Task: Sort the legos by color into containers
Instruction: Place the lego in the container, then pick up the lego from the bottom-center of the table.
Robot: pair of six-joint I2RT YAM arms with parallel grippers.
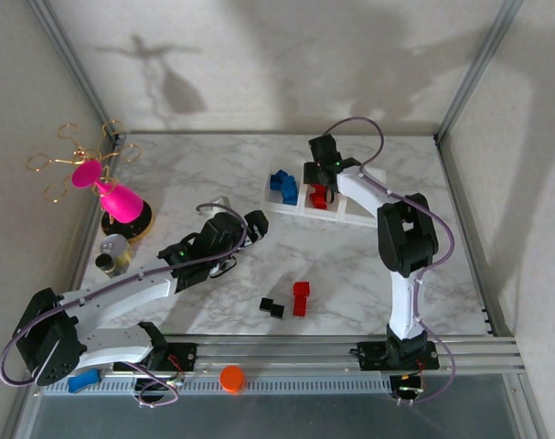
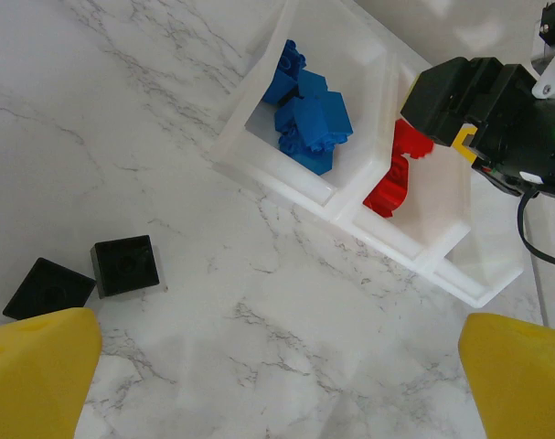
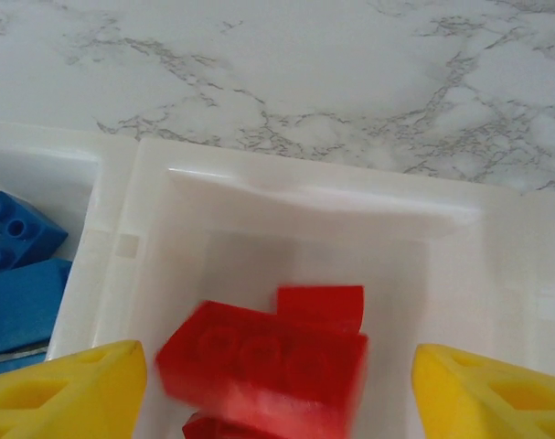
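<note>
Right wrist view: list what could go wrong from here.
1. The red brick looks blurred under the open right tool, over the middle bin; it may bounce across the low wall onto the blue bricks.
2. The left tool hovers open near the black bricks; carrying them there risks hitting the right arm.

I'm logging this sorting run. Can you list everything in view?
containers: three joined, translucent white, far side of table
blue legos: several, blue, left bin
binned red legos: a few, red, middle bin
loose red legos: about two, red, near middle of table's front edge
black legos: two, black, beside loose red ones
cup: one, pink, left edge
wire rings: several, gold, behind cup
grey canister: one, grey, nearer than cup
ball: one, orange, front rail
clip: one, blue, front-left rail
left gripper: one, open, yellow-tipped, above table
right gripper: one, open, above middle bin
</note>
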